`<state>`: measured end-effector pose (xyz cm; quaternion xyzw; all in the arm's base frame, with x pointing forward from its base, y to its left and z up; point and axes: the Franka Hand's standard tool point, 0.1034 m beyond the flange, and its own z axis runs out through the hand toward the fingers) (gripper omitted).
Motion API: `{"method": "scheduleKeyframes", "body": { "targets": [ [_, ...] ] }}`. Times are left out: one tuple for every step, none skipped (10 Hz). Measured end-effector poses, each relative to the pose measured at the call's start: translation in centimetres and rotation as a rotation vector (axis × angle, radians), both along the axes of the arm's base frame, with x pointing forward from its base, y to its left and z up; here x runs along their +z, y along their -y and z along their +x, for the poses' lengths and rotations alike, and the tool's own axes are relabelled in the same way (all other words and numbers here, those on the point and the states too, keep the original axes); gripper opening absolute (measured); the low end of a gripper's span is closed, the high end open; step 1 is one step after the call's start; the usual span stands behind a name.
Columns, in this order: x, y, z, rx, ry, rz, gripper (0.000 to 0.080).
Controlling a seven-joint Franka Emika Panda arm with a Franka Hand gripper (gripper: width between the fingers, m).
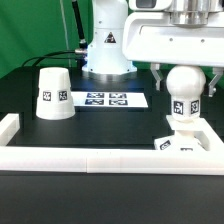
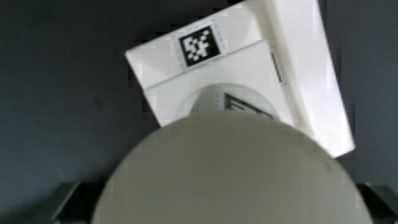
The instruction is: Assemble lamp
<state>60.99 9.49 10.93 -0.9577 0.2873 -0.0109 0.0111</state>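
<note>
The ball-shaped bulb (image 1: pixel 186 98) stands upright with its neck on the small flat square base (image 1: pixel 190 142) at the exterior view's right. My gripper (image 1: pixel 186 84) comes down from above, its fingers (image 1: pixel 160 78) close against both sides of the ball, shut on it. In the wrist view the bulb (image 2: pixel 222 170) fills the foreground between the fingers (image 2: pixel 68 205), and the tagged base (image 2: pixel 231 60) lies beneath it. The tapered shade (image 1: pixel 52 93) stands apart, mouth down, at the exterior view's left.
The marker board (image 1: pixel 107 99) lies flat between the shade and the bulb. A long white border rail (image 1: pixel 100 160) runs along the front, with a short one (image 1: pixel 8 126) at the exterior view's left. The arm's white pedestal (image 1: pixel 105 50) stands behind.
</note>
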Motion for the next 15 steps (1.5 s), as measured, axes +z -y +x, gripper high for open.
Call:
{"method": "scheduleKeyframes", "body": {
  "targets": [
    [0.0,0.0,0.0,-0.103,-0.015,0.001,0.0577],
    [0.0,-0.1,0.0,-0.21,-0.036,0.001,0.0577],
    [-0.1,-0.3,-0.1,-0.326,-0.059,-0.002,0.0577],
    [-0.1,-0.5,-0.1,-0.444,-0.076,-0.007,0.0577],
    [-0.1,-0.4,0.0,-0.514,-0.078,-0.008,0.0577],
    [-0.1,-0.3,0.0,-0.56,-0.078,-0.004,0.0577],
    [-0.1,-0.2,0.1,-0.634,-0.08,0.003,0.0577],
    [-0.1,-0.3,0.1,-0.665,-0.081,0.002,0.0577],
    [-0.1,-0.3,0.0,-0.688,-0.081,0.002,0.0577],
    [-0.2,-0.3,0.1,-0.662,-0.08,0.002,0.0577],
    [-0.2,-0.4,0.1,-0.634,-0.079,0.003,0.0674],
    [-0.1,-0.6,0.1,-0.587,-0.071,0.005,0.0674],
    [-0.1,-0.9,0.2,-0.487,-0.065,0.008,0.0694],
    [-0.1,-1.4,0.1,-0.405,-0.064,0.009,0.0699],
    [-0.1,-1.7,0.2,-0.296,-0.059,0.012,0.0699]
  ]
}}
